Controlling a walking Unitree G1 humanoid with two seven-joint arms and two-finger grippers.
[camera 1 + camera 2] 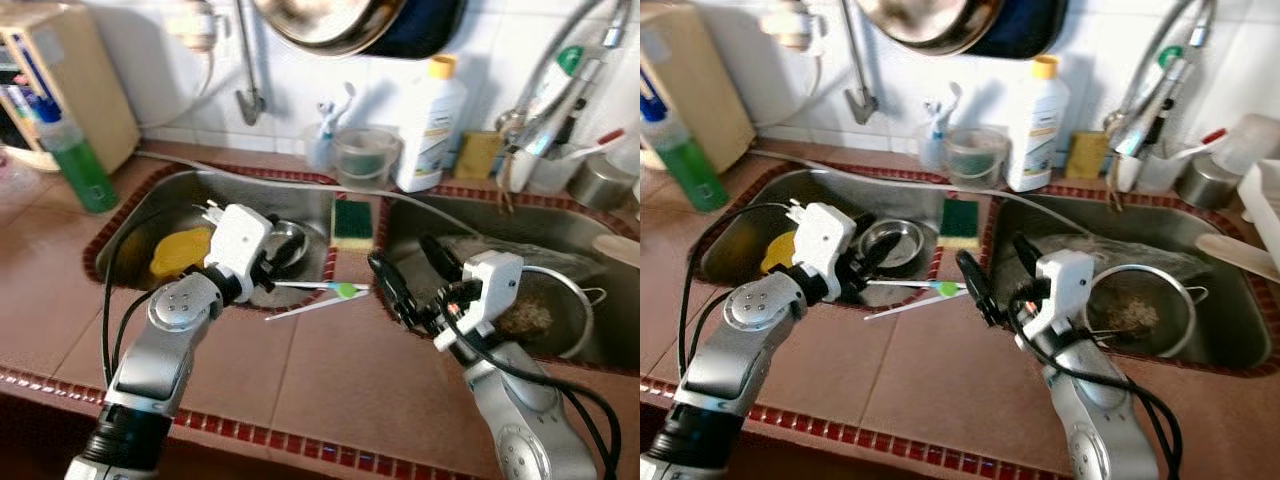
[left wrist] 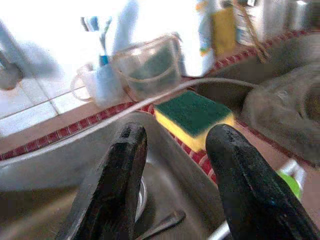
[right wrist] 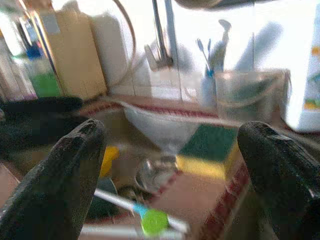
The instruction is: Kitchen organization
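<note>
Left claw (image 1: 281, 262): fingers apart and empty, poised over the right edge of the left sink basin (image 1: 150, 205), just beside the handle end of a white brush with a green tip (image 1: 345, 290). The brush rests across the basin rim onto the brown tiled worktop (image 1: 300, 380), with a second thin white stick (image 1: 310, 305) lying just beside it. Right claw (image 1: 412, 278): fingers spread wide and empty, held over the divider between the two basins, near the green tip and pointing toward it.

Surroundings, moving outward: a green-and-yellow sponge (image 1: 352, 223) on the divider; a small steel bowl (image 1: 288, 240) and a yellow object (image 1: 182, 250), probably a sponge though too blurred to confirm, in the left basin; a metal strainer (image 1: 548, 310) in the right basin (image 1: 600, 235). Along the back edge stand a clear plastic tub (image 1: 365, 155), a white bottle with a yellow cap (image 1: 430, 125) and a green bottle (image 1: 80, 160).

Step in hand, as judged: approach to the green-tipped brush, neither claw yet touching it. The next move calls for one claw to descend around the thin handle and close without pushing it into the basin.
</note>
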